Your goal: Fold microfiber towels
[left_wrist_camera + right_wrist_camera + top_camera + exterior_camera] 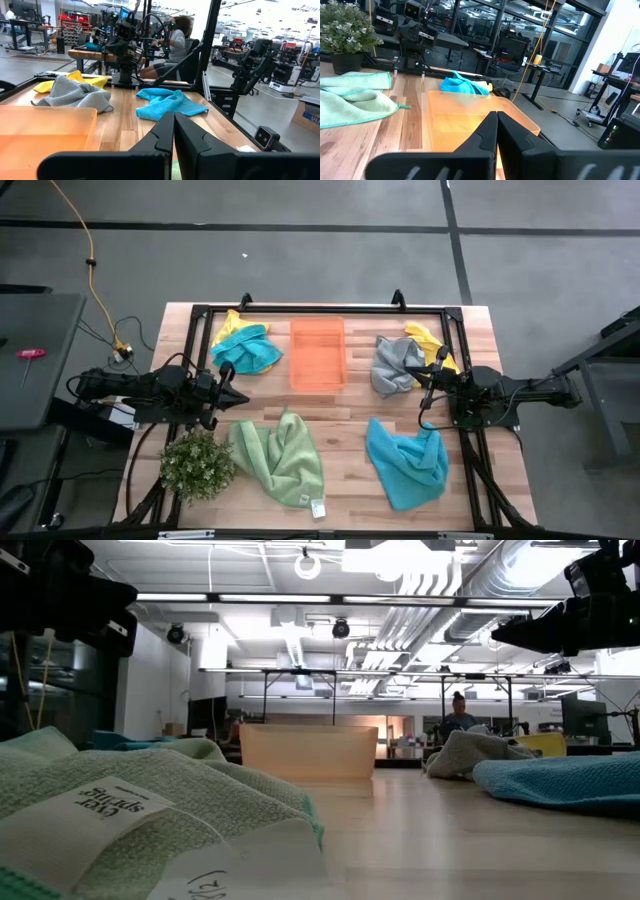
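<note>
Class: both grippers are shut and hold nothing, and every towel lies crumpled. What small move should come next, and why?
Probably open the left gripper and lower it toward the green towel, the crumpled cloth nearest it; nothing is folded yet.

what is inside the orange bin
Nothing shows inside the orange bin: the high view looks straight down on a bare orange floor, and the right wrist view sees an empty interior too. The towels all lie outside it on the table.
</note>
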